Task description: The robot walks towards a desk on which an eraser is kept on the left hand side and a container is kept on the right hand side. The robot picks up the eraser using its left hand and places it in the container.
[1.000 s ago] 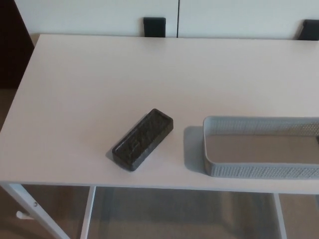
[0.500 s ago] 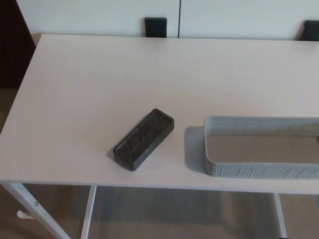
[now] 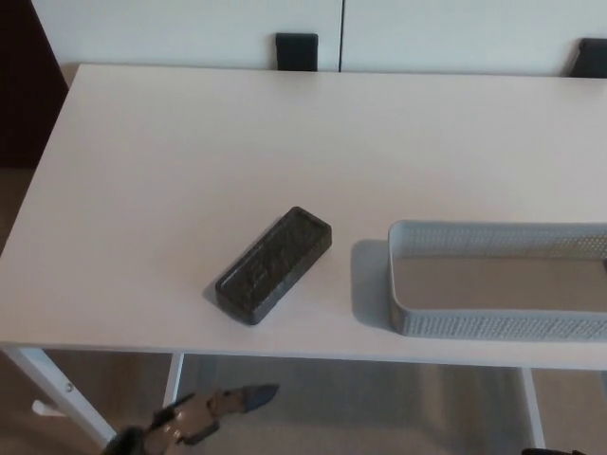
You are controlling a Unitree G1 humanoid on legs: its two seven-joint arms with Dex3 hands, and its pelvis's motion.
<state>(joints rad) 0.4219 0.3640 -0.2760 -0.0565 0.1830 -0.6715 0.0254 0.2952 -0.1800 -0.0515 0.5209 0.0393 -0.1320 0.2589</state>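
A dark, oblong eraser [image 3: 273,265] lies at a slant on the white desk [image 3: 190,161], left of centre and near the front edge. To its right sits a grey perforated container [image 3: 493,324] that holds nothing and runs off the picture's right side. My left hand [image 3: 204,415] shows low in the picture, below the desk's front edge and in front of the eraser, touching nothing. Only part of it is in view. My right hand just shows at the bottom edge, right of centre.
White desk legs [image 3: 57,393] and a crossbar stand under the front edge over a beige floor. Two dark chair backs [image 3: 296,51] show behind the desk's far edge against a white wall. A dark panel [image 3: 28,85] borders the left.
My left hand has come up into view at the bottom left, below the desk edge. The eraser and the container have not moved.
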